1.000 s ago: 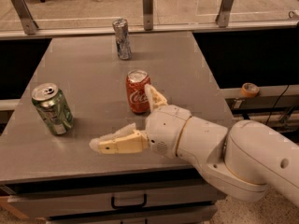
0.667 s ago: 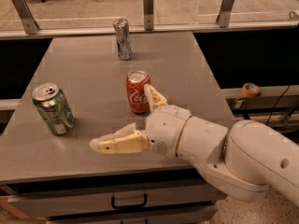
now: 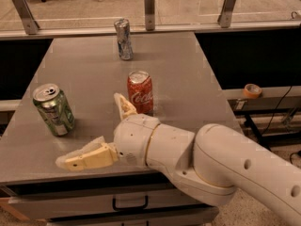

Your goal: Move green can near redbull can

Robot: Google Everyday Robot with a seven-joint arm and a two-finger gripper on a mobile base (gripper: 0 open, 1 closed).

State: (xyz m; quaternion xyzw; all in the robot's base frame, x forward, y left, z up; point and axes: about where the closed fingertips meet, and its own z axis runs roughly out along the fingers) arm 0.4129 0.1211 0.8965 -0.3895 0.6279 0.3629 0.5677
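Approach step: the released cream two-finger gripper (image 3: 102, 132) must next enclose the shiny green soda can (image 3: 53, 109) standing at its left.

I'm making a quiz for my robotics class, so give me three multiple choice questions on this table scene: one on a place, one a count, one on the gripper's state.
1. Where on the table is the green can?
A. front left
B. far edge
C. right edge
2. How many cans stand on the table?
A. two
B. three
C. four
3. How is the gripper, over the table's front part?
A. shut on the green can
B. shut on nothing
C. open, holding nothing
Answers:
1 A, it stands front left.
2 B, the green can, the red Coca-Cola can in the middle and the redbull can at the far edge.
3 C, its fingers are spread wide with nothing between them.
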